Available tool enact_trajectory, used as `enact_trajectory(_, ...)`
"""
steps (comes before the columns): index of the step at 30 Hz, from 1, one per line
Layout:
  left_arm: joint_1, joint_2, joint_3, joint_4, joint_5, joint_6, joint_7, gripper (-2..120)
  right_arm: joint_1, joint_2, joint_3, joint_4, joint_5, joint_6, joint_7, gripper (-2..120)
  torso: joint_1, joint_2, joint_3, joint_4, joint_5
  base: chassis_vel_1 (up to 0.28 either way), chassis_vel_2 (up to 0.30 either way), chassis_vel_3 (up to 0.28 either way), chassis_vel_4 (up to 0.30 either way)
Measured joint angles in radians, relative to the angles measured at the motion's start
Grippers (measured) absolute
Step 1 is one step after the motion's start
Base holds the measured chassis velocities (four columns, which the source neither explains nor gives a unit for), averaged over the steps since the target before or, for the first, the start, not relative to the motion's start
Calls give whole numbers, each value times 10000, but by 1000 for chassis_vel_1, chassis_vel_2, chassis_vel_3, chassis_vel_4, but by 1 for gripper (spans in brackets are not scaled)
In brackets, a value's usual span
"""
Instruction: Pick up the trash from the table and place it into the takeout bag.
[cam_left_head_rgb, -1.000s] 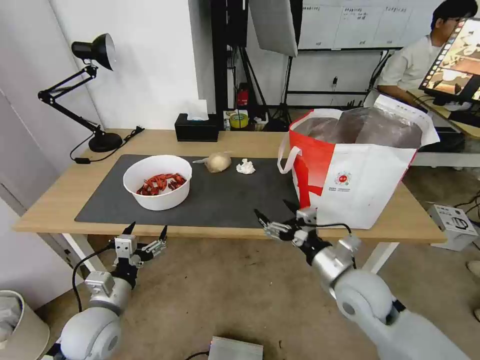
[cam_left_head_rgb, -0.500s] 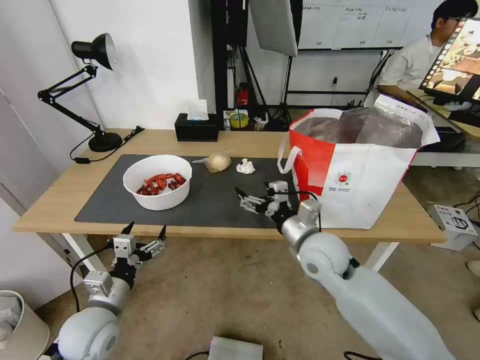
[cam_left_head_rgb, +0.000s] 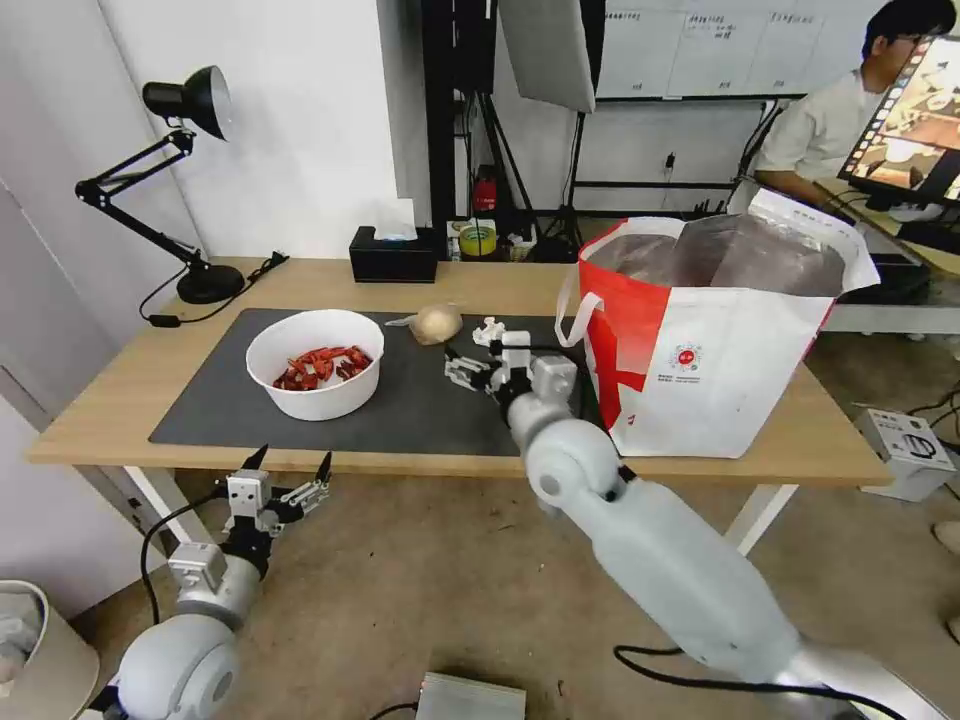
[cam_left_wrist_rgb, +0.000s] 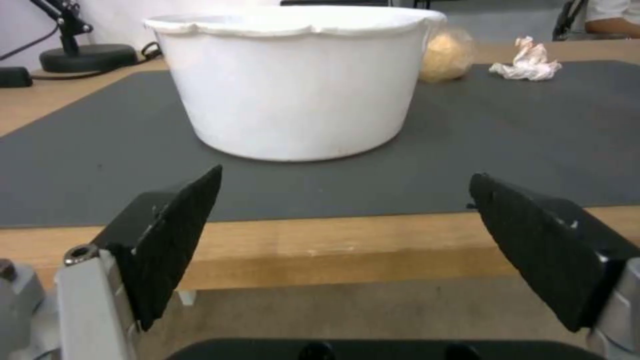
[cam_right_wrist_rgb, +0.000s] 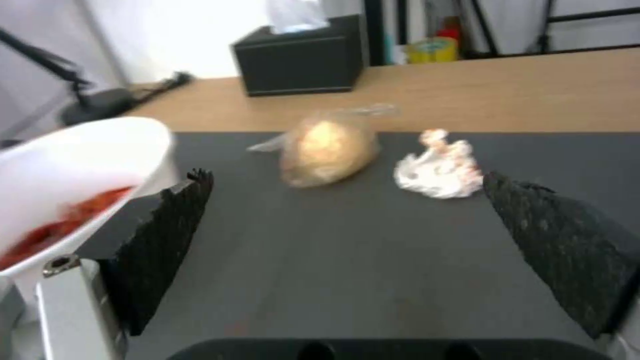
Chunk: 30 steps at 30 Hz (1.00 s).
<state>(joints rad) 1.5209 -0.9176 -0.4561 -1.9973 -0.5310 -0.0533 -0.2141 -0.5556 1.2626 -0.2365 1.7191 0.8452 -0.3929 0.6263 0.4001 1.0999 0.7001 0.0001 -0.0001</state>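
On the dark mat (cam_left_head_rgb: 420, 405) of the table (cam_left_head_rgb: 110, 405) stands the trash: a white bowl (cam_left_head_rgb: 315, 362) of red crayfish shells, a beige film-wrapped lump (cam_left_head_rgb: 437, 323) and a white tissue wad (cam_left_head_rgb: 488, 326). My right gripper (cam_left_head_rgb: 470, 360) hovers open over the mat just short of the wad and lump. In the right wrist view the lump (cam_right_wrist_rgb: 327, 152) and wad (cam_right_wrist_rgb: 437, 167) lie ahead of its open fingers (cam_right_wrist_rgb: 167, 235). My left gripper (cam_left_head_rgb: 293, 458) is held open just in front of the table's front edge, facing the bowl (cam_left_wrist_rgb: 293, 80). The takeout bag (cam_left_head_rgb: 720, 350) stands open at the right.
A black desk lamp (cam_left_head_rgb: 190, 180) stands at the table's back left, and a black tissue box (cam_left_head_rgb: 393, 255) at the back middle. A pale bin (cam_left_head_rgb: 40, 650) is on the floor at lower left. A person sits at a desk behind the bag.
My right arm has moved level from the table's front edge forward-left over the mat, close to the wad and lump. The left arm has stayed still.
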Motion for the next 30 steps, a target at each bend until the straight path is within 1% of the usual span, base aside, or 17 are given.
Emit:
enact_trajectory(1,0,0,0,0,0,0,0,100,0,0,0,0,0,0,0,100,0,0,0,0,0,0,0,0,0)
enact_trajectory(3,3,-28,1,18,10,-15,0,100,260,193,-23,-358,-32,-249,428,100,-1,1,0,0,0,0,0,0,0)
enact_trajectory(5,6,-31,0,20,11,-18,0,100,304,222,-24,-430,-34,-292,500,100,0,0,0,0,0,0,0,0,0)
enact_trajectory(8,12,-34,-14,24,13,-29,0,100,603,398,-2,-940,-48,-470,940,100,0,0,0,-1,1,0,0,0,0)
enact_trajectory(14,44,-38,-27,-13,21,-38,0,100,864,541,135,-1466,-110,-563,1233,100,0,1,0,-1,1,0,0,0,0)
enact_trajectory(26,70,-54,-63,-60,46,-49,0,100,1181,694,389,-2218,-123,-601,1319,100,0,2,-1,-2,1,0,0,0,0)
enact_trajectory(30,39,-115,-24,-53,57,-53,0,100,1390,937,473,-2622,-120,-601,1373,100,0,2,-1,-1,1,0,0,0,0)
